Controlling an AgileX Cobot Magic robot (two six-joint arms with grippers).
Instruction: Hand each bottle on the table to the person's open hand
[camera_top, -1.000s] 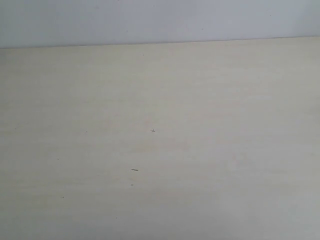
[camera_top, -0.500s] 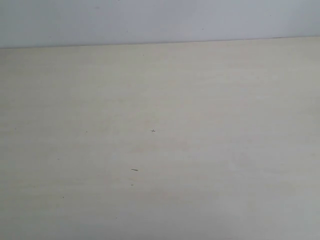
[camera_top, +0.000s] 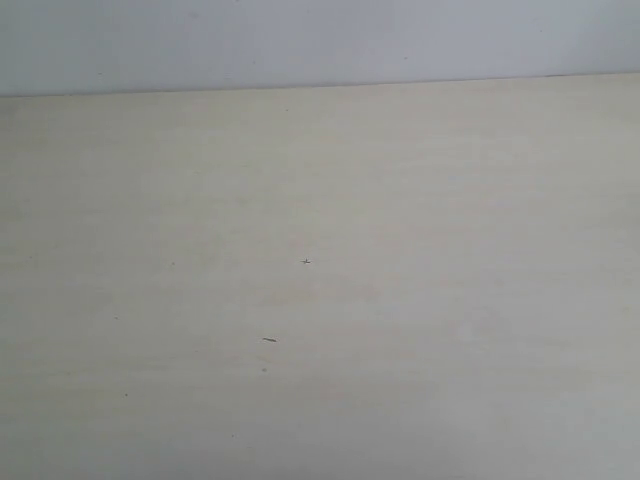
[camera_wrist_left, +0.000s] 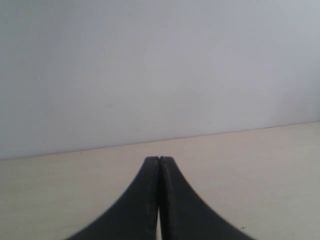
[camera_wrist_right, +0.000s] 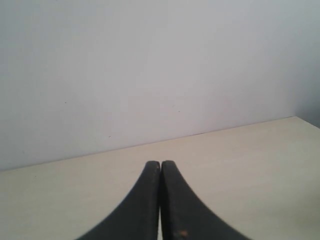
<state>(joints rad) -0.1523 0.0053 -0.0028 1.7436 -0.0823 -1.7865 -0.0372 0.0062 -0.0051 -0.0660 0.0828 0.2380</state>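
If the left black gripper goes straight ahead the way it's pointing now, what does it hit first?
Nothing nearby: the shut left black gripper points across the pale cream table, so the plain grey-white wall past its far edge would likely come first; depth is unclear.

The counter (camera_top: 420, 300) is smooth and matt with faint wood grain. The left hand (camera_wrist_left: 159, 160) and right hand (camera_wrist_right: 160, 163) look like matt black plastic. The wall (camera_top: 300, 40) is smooth, matt.
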